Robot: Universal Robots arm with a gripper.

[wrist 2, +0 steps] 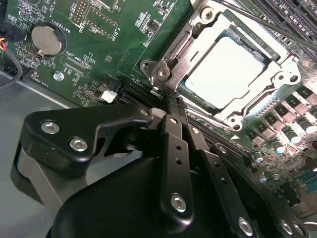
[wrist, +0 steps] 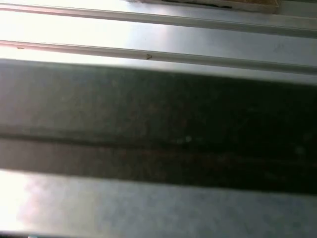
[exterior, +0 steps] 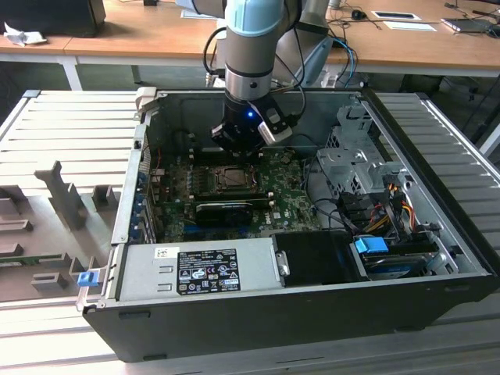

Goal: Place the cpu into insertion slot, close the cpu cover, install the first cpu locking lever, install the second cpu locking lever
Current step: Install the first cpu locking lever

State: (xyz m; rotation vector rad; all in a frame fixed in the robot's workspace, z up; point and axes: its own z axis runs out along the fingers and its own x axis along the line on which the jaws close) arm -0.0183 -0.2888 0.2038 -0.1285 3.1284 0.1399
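We take the green motherboard [exterior: 293,205] inside the open computer case [exterior: 437,258] as our landmark. In the exterior view, the gripper [exterior: 237,153] hangs straight down over the motherboard's far part, just above the insertion slot [exterior: 227,177], which sits near the board's middle with a long black card [exterior: 225,209] just on its near side.

In the second wrist view, we see the cpu [wrist 2: 224,71] lying flat in the insertion slot [wrist 2: 174,59], its pale metal face up. The cpu cover [wrist 2: 247,99] is down over it, its frame surrounding the chip and the chip showing through the window. A thin lever rod [wrist 2: 257,22] runs along the far edge of the socket, and another bent wire end sits at the socket corner nearest the gripper [wrist 2: 166,101].

The gripper's black fingers [wrist 2: 174,148] lie pressed side by side with no gap that we can see between them, so they appear clenched, and their tip reaches the socket corner by the cover's hinge. Whether the tip actually touches the wire lever there, we cannot tell, since the fingers hide the contact spot.

A round coin battery [wrist 2: 45,40] sits on the motherboard [wrist 2: 119,49], well apart from the socket.

The first wrist view gives us pale metal ridges [wrist: 158,44] with a dark band between them.
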